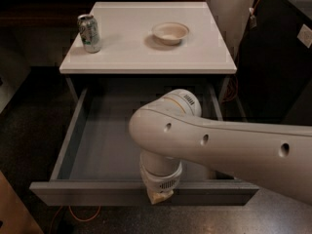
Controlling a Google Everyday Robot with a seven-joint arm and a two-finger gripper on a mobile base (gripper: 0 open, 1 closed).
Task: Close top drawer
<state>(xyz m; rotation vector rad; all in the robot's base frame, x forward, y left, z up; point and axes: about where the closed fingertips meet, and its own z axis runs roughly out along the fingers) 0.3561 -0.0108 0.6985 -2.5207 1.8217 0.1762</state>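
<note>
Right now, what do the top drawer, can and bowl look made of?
Top drawer: matte grey, uniform, no glare; painted board or plastic, can't tell which. Can: likely aluminium, going by the shiny rim and printed wall. Bowl: pale, dull, thin rim; paper or plastic, left open. Gripper sits low at the drawer's front panel.
</note>
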